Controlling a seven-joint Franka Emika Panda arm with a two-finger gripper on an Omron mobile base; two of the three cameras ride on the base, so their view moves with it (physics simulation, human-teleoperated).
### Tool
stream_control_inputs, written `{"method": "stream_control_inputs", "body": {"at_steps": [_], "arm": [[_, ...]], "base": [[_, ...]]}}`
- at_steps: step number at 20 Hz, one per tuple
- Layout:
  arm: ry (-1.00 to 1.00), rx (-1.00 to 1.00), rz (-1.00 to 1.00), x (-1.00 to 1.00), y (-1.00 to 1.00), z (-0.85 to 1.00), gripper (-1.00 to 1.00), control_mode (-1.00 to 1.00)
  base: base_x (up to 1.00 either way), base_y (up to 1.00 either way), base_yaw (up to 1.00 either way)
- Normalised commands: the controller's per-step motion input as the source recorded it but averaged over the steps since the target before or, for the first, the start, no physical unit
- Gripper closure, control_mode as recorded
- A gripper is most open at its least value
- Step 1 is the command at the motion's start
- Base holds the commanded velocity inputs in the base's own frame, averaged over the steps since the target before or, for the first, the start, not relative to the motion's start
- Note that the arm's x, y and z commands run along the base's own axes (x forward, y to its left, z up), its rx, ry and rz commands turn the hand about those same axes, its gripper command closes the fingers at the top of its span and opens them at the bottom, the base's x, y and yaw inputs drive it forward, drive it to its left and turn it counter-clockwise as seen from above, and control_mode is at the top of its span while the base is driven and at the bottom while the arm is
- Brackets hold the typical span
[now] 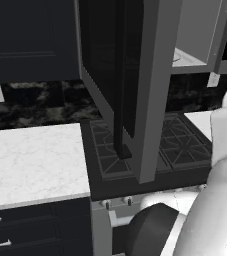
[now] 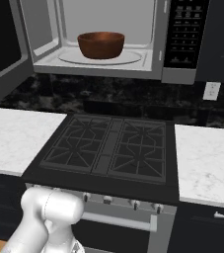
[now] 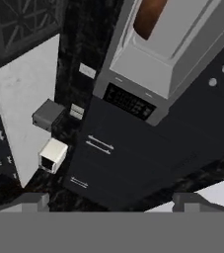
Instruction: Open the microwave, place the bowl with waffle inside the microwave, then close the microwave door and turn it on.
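The bowl point(image 2: 101, 44) sits inside the microwave point(image 2: 108, 64). The microwave door point(image 1: 130, 85) stands wide open. The pincer point(image 3: 108, 202) has its jaws apart and empty; it should push the door's outer edge smoothly.

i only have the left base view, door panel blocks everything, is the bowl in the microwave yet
Observer: Yes. In the right base view the bowl sits on the glass turntable inside the microwave.
Operator: waffle in it?
Observer: Cannot tell; the bowl's wall hides its inside from that angle.
Operator: door fully open?
Observer: The microwave door stands swung out at the left, leaving the cavity uncovered.
Operator: pincer holding anything?
Observer: No. In the hand view the pincer is open and empty, pointing toward the microwave's control panel.
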Motion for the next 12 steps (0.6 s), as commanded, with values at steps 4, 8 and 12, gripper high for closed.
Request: {"method": "stream_control_inputs", "body": {"at_steps": [4, 8, 12], "arm": [[-0.29, -0.07, -0.17, -0.04, 0.41, 0.0, -1.0, -1.0], [-0.17, -0.06, -0.2, 0.0, 0.45, 0.0, -1.0, -1.0], [-0.23, -0.05, -0.19, -0.13, 0.42, 0.0, -1.0, -1.0]], "base": [[0.0, 0.0, 0.0], [0.0, 0.0, 0.0], [0.0, 0.0, 0.0]]}}
